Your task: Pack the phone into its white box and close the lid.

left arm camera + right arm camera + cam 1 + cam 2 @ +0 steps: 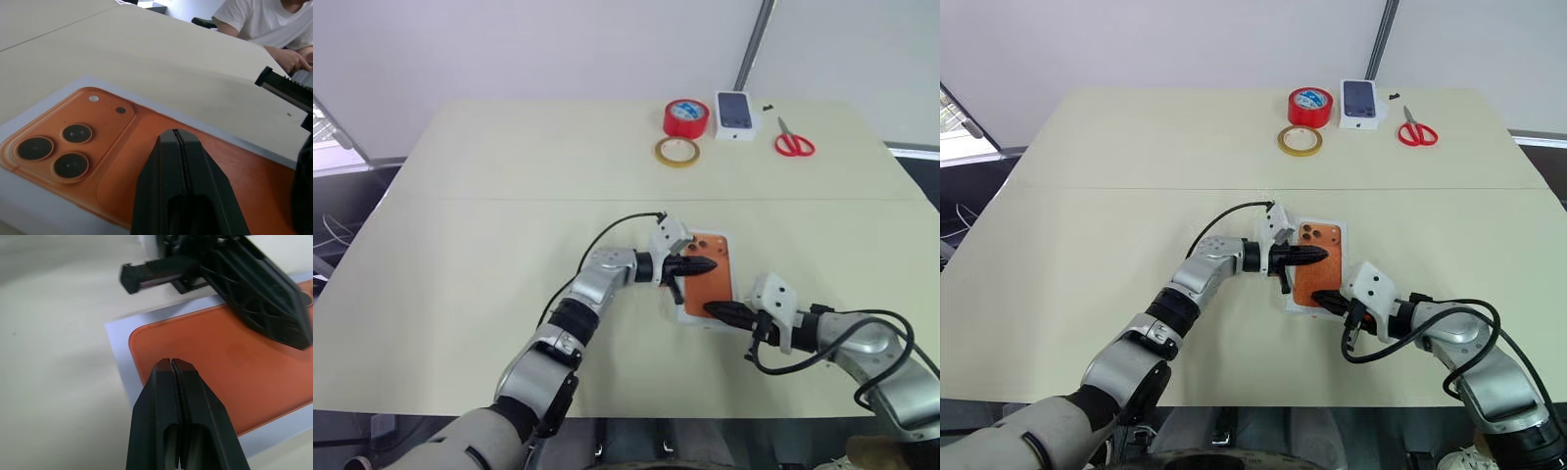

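On the tabletop (pixel 460 245), toward its near edge, the white box (pixel 1346 232) holds the phone (pixel 1317 266), long axis running far to near. Left jaws (pixel 1326 256) and right jaws (pixel 1317 298), both pressed together and empty, reach over it from opposite sides.

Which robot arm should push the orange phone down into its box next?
Neither: the lid is already on. The shut left gripper is over the middle of the phone's picture on the white box. The shut right gripper is only at the near edge.
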Motion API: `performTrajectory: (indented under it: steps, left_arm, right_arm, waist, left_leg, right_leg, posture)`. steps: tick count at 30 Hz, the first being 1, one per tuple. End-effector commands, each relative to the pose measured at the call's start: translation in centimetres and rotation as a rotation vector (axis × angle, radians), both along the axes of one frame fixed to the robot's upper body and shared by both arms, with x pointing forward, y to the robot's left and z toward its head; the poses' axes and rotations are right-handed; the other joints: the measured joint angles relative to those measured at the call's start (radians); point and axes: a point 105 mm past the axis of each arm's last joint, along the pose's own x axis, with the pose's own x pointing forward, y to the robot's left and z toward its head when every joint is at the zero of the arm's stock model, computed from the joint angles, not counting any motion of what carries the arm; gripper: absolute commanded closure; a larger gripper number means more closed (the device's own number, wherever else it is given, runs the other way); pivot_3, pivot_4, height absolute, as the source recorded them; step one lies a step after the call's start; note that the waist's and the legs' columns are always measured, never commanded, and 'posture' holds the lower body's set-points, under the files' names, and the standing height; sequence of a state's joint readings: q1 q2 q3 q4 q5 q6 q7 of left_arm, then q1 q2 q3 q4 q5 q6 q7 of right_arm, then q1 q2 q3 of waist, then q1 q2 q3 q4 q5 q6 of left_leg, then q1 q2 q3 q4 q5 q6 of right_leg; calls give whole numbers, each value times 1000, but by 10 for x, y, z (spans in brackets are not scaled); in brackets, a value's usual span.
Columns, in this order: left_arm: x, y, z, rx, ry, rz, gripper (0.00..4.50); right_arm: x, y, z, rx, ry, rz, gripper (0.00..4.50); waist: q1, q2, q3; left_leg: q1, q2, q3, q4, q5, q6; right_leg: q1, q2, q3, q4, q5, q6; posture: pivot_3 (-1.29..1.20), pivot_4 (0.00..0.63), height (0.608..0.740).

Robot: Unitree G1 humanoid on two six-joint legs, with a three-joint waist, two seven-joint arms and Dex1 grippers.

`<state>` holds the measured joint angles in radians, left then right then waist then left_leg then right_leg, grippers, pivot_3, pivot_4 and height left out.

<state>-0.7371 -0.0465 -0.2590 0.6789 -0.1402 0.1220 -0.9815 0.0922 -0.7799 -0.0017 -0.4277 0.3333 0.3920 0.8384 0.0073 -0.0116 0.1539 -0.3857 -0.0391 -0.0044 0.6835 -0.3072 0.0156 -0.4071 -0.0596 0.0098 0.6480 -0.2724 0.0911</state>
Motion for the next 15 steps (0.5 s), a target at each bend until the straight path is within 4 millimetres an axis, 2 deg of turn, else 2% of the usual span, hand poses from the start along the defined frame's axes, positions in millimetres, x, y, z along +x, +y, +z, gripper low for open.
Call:
performTrajectory:
  steps: [1,3,4,6,8,10,13,14,15]
  left_arm:
    - [4,9,0,-14,27,34,4500]
    - [9,18,13,-63,39,54,4500]
    - [11,24,21,-95,53,62,4247]
    - [17,39,34,-115,-9,111,3553]
    - [18,61,44,-116,-68,139,2545]
    - [17,94,55,-111,-133,188,1524]
    - [13,127,62,-100,-161,247,13]
    - [9,142,64,-84,-188,269,0]
    - [6,153,65,-60,-210,290,0]
  right_arm:
    - [10,-1,12,104,0,-75,4473]
    - [22,-3,27,110,-91,-112,4473]
    - [26,-4,33,149,-84,-120,4497]
    - [32,-8,46,230,-87,-143,3927]
    - [36,-15,56,245,-129,-143,3088]
    - [41,-28,65,240,-186,-164,2047]
    - [42,-40,68,210,-218,-167,465]
    - [40,-43,68,197,-219,-154,30]
    - [38,-45,68,188,-220,-143,30]
  waist:
    - [0,0,0]
    - [-2,0,0]
    - [-5,0,0]
    - [-8,0,0]
    - [-6,0,0]
    - [-3,0,0]
    - [2,1,0]
    - [4,1,0]
    - [4,1,0]
  left_leg:
    - [0,0,0,0,0,0]
    - [-1,0,0,0,0,0]
    - [-2,0,0,0,0,0]
    - [-4,0,0,0,0,-1]
    - [-4,0,0,0,1,-1]
    - [-4,0,-1,-1,1,-2]
    - [-5,0,-1,-1,1,-2]
    - [-5,0,0,-1,0,-2]
    - [-5,0,0,-1,0,-2]
  right_leg:
    - [0,0,0,0,0,0]
    - [-2,0,0,1,0,0]
    - [-2,0,0,1,0,0]
    - [-5,0,0,2,0,0]
    - [-6,0,0,3,0,0]
    - [-6,0,0,2,0,0]
    - [-6,-1,0,2,0,0]
    - [-6,-1,0,2,0,0]
    - [-6,-1,0,2,0,0]
  posture:
    - [0,150,740]
    - [0,150,740]
    - [0,150,740]
    - [0,150,740]
    - [0,150,740]
    - [0,150,740]
    - [0,150,740]
    - [0,150,740]
    - [0,150,740]
